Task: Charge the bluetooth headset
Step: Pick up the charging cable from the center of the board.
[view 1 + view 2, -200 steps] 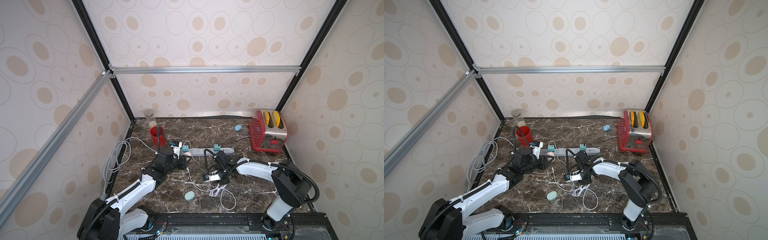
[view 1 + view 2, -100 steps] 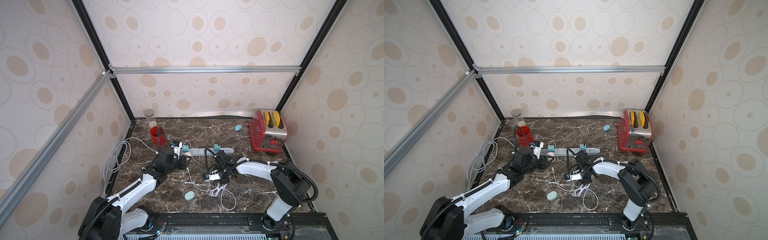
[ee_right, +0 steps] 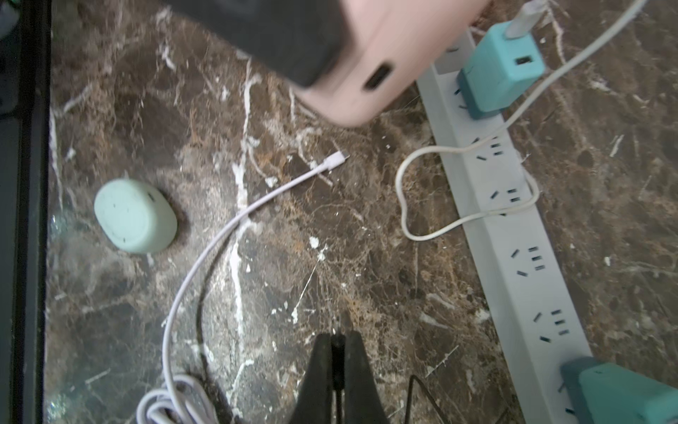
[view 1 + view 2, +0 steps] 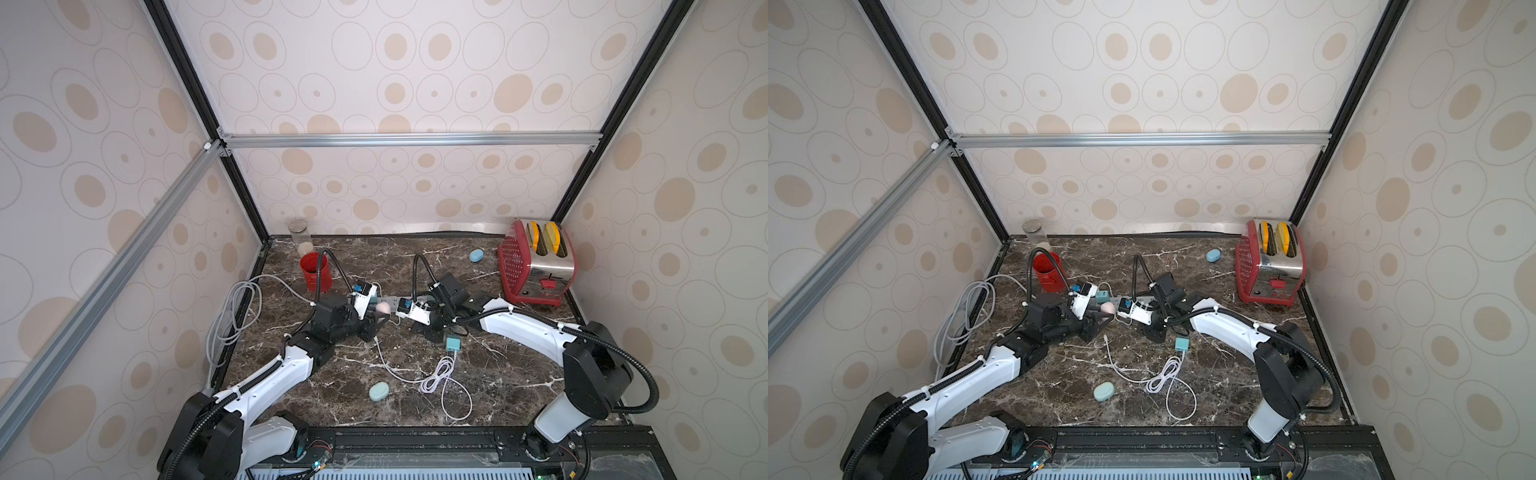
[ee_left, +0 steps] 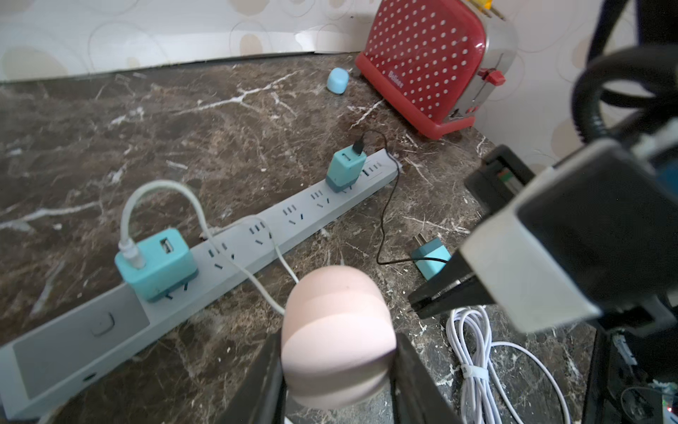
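Left gripper (image 5: 337,370) clamped on the pink earbud case (image 5: 335,330), lid closed, held off the bench (image 4: 395,266). The case's charge port (image 3: 378,77) faces the right gripper (image 3: 338,352), which is pinched tight on the black cable's plug.

Free plug of the white cable (image 3: 335,160) lies on the bench between the two grippers, under the case.

Power strip (image 3: 513,235) runs just beside both grippers, with a teal charger (image 3: 499,77) plugged in.

Containers:
- toaster (image 4: 536,262), well right of the right gripper: orange and yellow pieces in the slots
- red cup (image 4: 316,272), behind the left gripper: can't tell the contents
- jar (image 4: 300,239), beyond the cup: pale stuff at the bottom
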You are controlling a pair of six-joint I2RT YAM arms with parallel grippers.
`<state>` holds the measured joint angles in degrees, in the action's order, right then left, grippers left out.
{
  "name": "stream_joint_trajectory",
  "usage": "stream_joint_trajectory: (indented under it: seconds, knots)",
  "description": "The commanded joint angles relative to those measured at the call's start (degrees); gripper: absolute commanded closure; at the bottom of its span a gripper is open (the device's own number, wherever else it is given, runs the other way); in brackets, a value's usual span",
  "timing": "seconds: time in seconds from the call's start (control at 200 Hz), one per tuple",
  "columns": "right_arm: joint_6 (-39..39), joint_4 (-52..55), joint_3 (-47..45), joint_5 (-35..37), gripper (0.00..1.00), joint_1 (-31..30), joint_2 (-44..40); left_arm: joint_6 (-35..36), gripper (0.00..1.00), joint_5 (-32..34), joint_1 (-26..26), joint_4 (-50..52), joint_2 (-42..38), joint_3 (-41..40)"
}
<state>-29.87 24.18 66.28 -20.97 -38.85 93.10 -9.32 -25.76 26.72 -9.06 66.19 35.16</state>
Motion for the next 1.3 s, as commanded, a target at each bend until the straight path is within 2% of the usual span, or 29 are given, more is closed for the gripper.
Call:
stream_joint_trajectory:
  seconds: [0.0,0.085,0.21,0.295,0.546,0.776,0.931,1.297]
  knots:
    - [11.8,3.1,4.9,-0.2,1.00,1.0,0.1,12.4,0.77,-3.3,-0.4,2.1,-0.4,5.5]
    - [15.7,4.6,7.0,-0.8,1.00,1.6,0.4,16.9,0.77,-4.3,-0.4,4.7,0.4,7.4]
    - [19.7,6.0,9.0,-4.3,1.00,2.6,-0.1,17.3,0.77,-5.1,-0.4,4.6,3.2,9.7]
    - [20.6,6.8,9.0,-7.2,1.00,3.3,-0.6,15.8,0.77,-4.9,-0.3,4.4,5.3,11.5]
    - [23.3,6.9,7.5,-12.3,1.00,5.5,-2.2,15.1,0.78,1.6,0.1,5.3,8.5,14.7]
    - [23.3,6.4,7.5,-15.4,1.00,6.4,-1.6,17.6,0.78,-0.8,2.1,6.5,10.4,16.8]
    - [24.7,6.1,8.0,-16.1,1.00,6.9,-1.3,18.4,0.78,-1.4,3.3,7.4,12.3,18.4]
    - [28.5,5.5,8.3,-12.5,1.00,7.6,-1.5,19.0,0.78,-2.0,5.2,9.3,14.3,20.7]
